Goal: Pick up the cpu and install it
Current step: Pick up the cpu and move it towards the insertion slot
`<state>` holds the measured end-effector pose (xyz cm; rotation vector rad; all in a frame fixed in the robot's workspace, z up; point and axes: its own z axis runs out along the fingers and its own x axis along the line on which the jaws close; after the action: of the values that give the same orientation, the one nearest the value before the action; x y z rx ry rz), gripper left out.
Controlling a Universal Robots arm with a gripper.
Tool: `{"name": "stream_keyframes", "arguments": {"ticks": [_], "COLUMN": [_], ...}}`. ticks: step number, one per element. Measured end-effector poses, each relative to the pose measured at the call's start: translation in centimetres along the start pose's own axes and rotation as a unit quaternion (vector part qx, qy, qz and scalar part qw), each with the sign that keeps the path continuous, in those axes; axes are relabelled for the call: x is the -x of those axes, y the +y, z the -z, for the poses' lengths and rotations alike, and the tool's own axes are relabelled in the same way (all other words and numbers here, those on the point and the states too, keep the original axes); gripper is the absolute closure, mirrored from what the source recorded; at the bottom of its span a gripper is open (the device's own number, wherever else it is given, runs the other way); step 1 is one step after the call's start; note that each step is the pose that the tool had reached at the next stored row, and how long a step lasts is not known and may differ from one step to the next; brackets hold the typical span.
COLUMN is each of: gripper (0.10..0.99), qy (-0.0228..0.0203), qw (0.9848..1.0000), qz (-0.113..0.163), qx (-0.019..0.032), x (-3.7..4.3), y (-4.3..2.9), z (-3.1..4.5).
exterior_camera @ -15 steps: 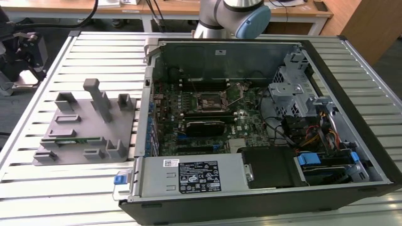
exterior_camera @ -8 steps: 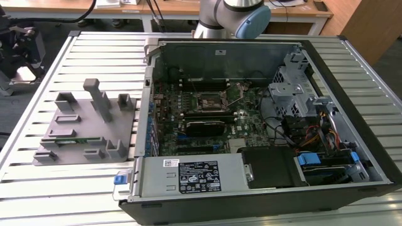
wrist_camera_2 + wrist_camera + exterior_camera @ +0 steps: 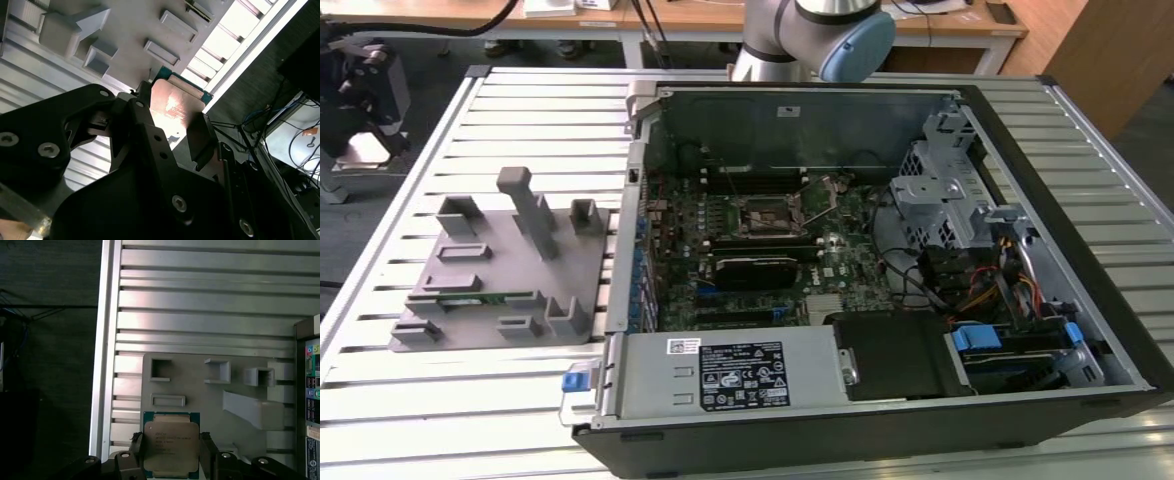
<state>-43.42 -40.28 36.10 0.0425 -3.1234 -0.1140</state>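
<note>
**Firmly held: one chip, two fingers**

Well, count it out. There is one cpu, a small flat square chip with a silver-grey metal lid and a thin green rim. It is clamped between the two black fingers of the one black gripper. The fingers press on opposite edges of the chip, closed no further than its width. In the second wrist view its lid catches a warm glare.

Beneath the fingers and well apart from them lies one pale grey plastic fixture plate with raised blocks and rectangular pockets. One long green memory stick rests in it. Off to one side of the fingers stands one open black computer case. Inside is one green motherboard with one square metal-framed socket near its middle.

Plate and case both rest on a ribbed aluminium table. Past the table's edge is dark floor. Wooden desks stand behind the arm's grey-and-blue joint.
</note>
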Motion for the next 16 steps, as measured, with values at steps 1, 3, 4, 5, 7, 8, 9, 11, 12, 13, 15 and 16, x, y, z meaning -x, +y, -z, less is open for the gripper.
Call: {"name": "stream_keyframes", "arguments": {"ticks": [1,3,4,5,7,8,9,11,12,13,15,16], "gripper": [0.557,0.557,0.557,0.557,0.557,0.557,0.557,0.557,0.557,0.557,0.557,0.557], "qy": [0.0,0.0,0.0,0.0,0.0,0.0,0.0,0.0,0.0,-0.0001,0.0,0.0], "qw": [1.0,1.0,1.0,1.0,1.0,1.0,1.0,1.0,1.0,1.0,1.0,1.0], "qz": [0.0,0.0,0.0,0.0,0.0,0.0,0.0,0.0,0.0,0.0,0.0,0.0], "qx": [0.0,0.0,0.0,0.0,0.0,0.0,0.0,0.0,0.0001,0.0004,0.0008,0.0013], "x": [0.0,0.0,-0.01,-0.01,-0.01,-0.01,-0.01,-0.02,-0.02,-0.01,0.16,0.33], "y": [0.02,0.07,0.09,0.11,0.15,0.17,0.19,0.21,0.21,0.22,0.22,0.22], "z": [0.13,0.43,0.57,0.7,0.98,1.12,1.28,1.51,1.59,1.63,1.67,1.68]}}
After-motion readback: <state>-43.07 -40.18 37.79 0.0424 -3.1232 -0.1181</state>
